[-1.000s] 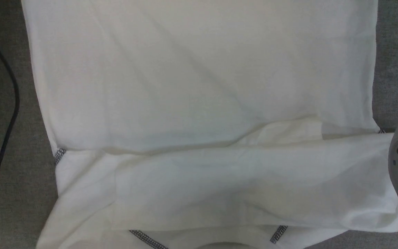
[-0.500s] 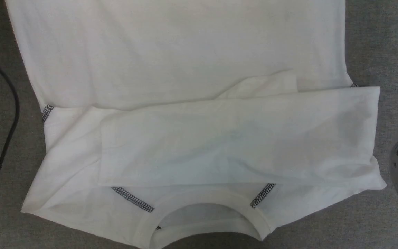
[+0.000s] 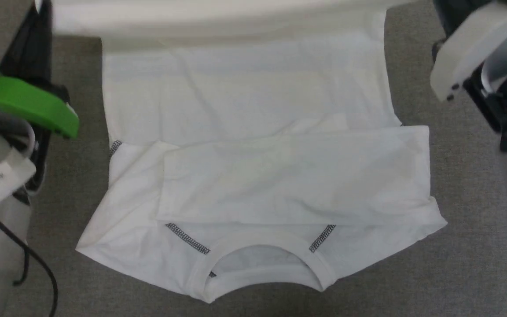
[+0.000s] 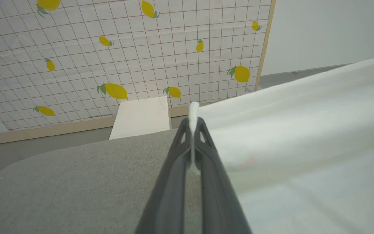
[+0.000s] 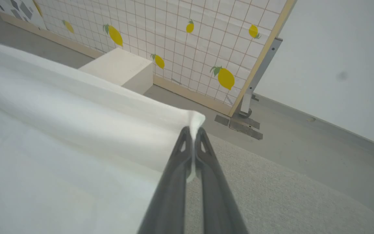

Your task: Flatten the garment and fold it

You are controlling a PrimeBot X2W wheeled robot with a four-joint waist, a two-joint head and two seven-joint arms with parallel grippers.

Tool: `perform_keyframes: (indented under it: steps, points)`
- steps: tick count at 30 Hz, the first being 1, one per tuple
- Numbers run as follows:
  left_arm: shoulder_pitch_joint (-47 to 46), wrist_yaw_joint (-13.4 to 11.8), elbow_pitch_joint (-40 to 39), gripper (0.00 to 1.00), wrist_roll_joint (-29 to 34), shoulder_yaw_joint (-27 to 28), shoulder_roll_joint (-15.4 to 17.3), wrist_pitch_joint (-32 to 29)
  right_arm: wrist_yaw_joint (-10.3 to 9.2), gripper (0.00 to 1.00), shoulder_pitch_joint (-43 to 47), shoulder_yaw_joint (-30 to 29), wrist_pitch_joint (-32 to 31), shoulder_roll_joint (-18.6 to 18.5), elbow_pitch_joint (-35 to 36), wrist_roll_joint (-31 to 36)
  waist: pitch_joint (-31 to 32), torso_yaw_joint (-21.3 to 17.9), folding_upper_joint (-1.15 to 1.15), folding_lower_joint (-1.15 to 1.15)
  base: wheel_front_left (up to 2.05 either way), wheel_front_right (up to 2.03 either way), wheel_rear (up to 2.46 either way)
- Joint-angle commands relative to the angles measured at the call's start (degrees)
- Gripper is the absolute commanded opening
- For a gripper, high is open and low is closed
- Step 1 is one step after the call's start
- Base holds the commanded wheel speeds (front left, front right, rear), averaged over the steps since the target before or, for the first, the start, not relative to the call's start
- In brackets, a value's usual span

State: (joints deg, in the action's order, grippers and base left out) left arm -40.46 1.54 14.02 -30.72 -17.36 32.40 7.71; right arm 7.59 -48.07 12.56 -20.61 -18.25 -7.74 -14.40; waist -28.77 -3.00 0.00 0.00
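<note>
Where was the garment (image 3: 253,176) recorded?

Spread on the grey counter (image 3: 464,264), collar end nearest the robot, both sleeves laid across the chest. Dark zigzag stitching (image 3: 187,238) was seen beside the neckline. The far edge was raised off the counter and stretched as a pale band across the top of the head view.

How was the left pincer (image 4: 193,121) noted?

Closed on the garment. Its two dark fingers were pressed together, with a tuft of white cloth nipped between the tips at the far edge's left corner. Bare counter was seen to one side of it, cloth to the other.

And the right pincer (image 5: 193,130)?

Likewise clamped, on the far edge's other corner, with cloth pinched at the tips. The fabric was drawn into a long fold running away from the grip.

Anything else logged?

A white box (image 4: 140,117) was seen on the floor beyond the counter, just in front of a lemon-printed screen (image 4: 115,48). A green part (image 3: 29,103) was noted on the left arm.
</note>
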Motion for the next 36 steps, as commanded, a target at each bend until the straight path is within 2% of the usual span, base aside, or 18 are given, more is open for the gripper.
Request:
perform_keyframes:
  steps: [1, 5, 7, 15, 24, 28, 33, 34, 35, 36]
  points:
    - [3.94, -0.84, -1.79, 0.0, -0.76, 0.27, 0.81, -0.58, -0.1, 0.0, 3.46, -0.33, -0.28, -0.78, 2.18, -0.57, 7.77, 1.46, 0.0, 0.0, 0.0, 0.0, 0.0]
    - [17.32, -3.42, -9.88, 0.0, -3.64, 0.44, 1.54, -2.82, -0.1, 0.0, 15.79, -1.21, -2.34, -2.34, 10.19, -2.19, 11.25, 2.01, 0.0, 0.0, 0.0, 0.0, 0.0]
    - [22.37, -3.74, -12.44, 0.0, -4.85, -0.08, 1.78, -3.85, -0.1, 0.0, 20.81, -1.7, -3.52, -2.79, 12.41, -2.72, 12.34, 2.25, 0.0, 0.0, 0.0, 0.0, 0.0]
    - [38.0, -5.6, -17.26, 0.0, -9.25, -1.59, 0.46, -4.64, -0.1, 0.0, 39.9, -5.29, -8.03, -2.67, 16.61, -3.51, 16.57, 3.78, 0.0, 0.0, 0.0, 0.0, 0.0]
    - [44.69, -4.94, -16.07, 0.0, -9.6, -4.92, -0.73, -3.94, -0.1, 0.0, 52.59, -9.71, -10.8, 1.19, 19.54, -1.48, 18.19, 4.56, 0.0, 0.0, 0.0, 0.0, 0.0]
    - [45.27, -3.81, -13.4, 0.0, -9.2, -7.26, -1.95, -3.84, -0.1, 0.0, 54.82, -10.61, -11.11, 2.73, 18.0, -0.1, 18.01, 4.44, 0.0, 0.0, 0.0, 0.0, 0.0]
    - [44.1, -2.28, -8.38, 0.02, -8.91, -9.5, -3.96, -3.42, -0.1, 0.02, 55.32, -9.97, -10.52, 3.75, 12.83, 0.47, 17.88, 4.34, 0.0, 0.0, 0.0, 0.0, 0.0]
    - [43.83, -2.19, -7.51, 0.34, -8.8, -9.79, -4.18, -3.52, -0.1, 0.35, 55.23, -9.54, -10.22, 3.76, 12.04, 0.49, 17.93, 4.38, 0.0, 0.0, 0.0, 0.0, 0.0]
    - [43.5, -2.25, -6.47, 0.55, -8.76, -10.04, -4.44, -3.8, -0.1, 1.0, 55.17, -9.3, -9.92, 3.96, 11.15, 0.36, 18.05, 4.41, 0.0, 0.0, 0.0, 0.0, 0.0]
    - [43.29, -2.3, -5.7, 1.0, -8.79, -10.25, -4.62, -4.13, -0.1, 1.0, 55.17, -9.28, -9.82, 4.19, 10.44, 0.2, 18.21, 4.42, 0.0, 0.0, 0.0, 0.0, 0.0]
